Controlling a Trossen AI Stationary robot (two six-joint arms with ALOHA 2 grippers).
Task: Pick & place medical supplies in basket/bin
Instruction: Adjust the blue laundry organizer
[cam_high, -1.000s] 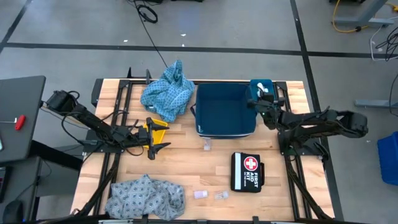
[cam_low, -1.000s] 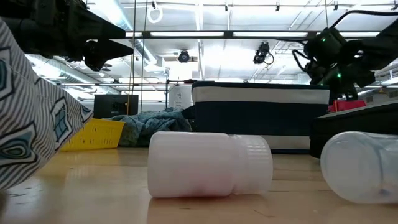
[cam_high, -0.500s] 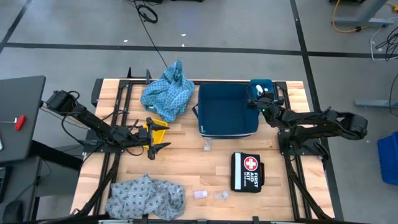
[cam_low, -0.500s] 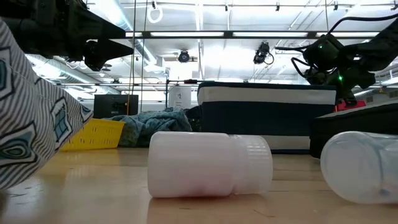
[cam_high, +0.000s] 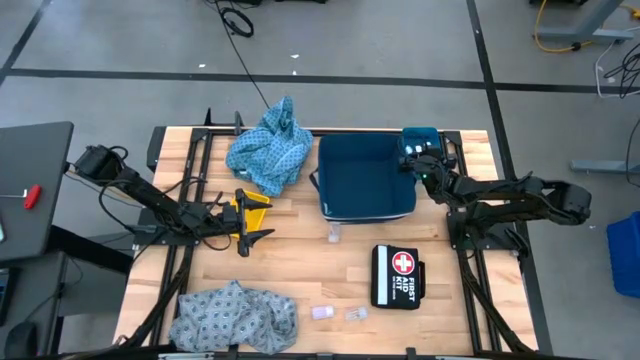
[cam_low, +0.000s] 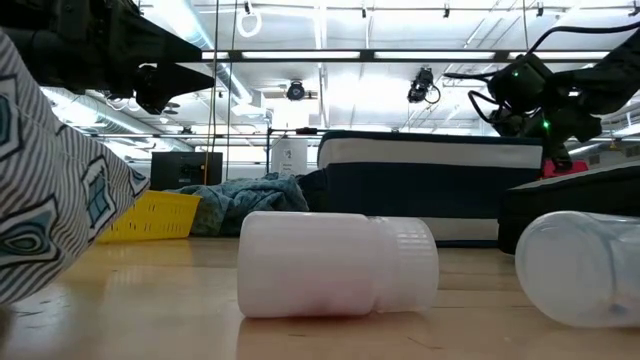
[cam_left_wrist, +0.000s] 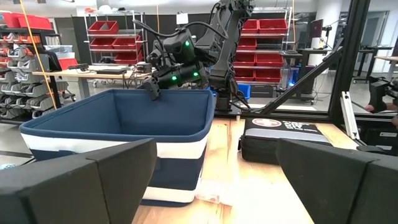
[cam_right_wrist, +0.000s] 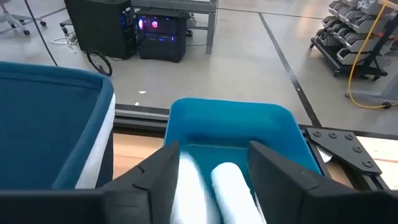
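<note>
My right gripper (cam_high: 415, 160) hangs over the small teal bin (cam_right_wrist: 231, 121) at the table's far right corner, fingers (cam_right_wrist: 163, 168) apart, nothing clamped. Between and just below them lie two white rolls (cam_right_wrist: 231, 190), smooth, finger-like, side by side inside that bin. Just beside it stands the navy basket (cam_high: 364, 178), white-banded; I see nothing in the part of its inside that shows. One light-blue patterned cloth (cam_high: 268, 150) is bunched left of the basket, a second (cam_high: 236, 316) at the near edge. A small white bottle (cam_high: 321, 313) and clear bottle (cam_high: 355, 314) lie beside that. Left gripper (cam_high: 254, 225) waits mid-left, fingers apart.
</note>
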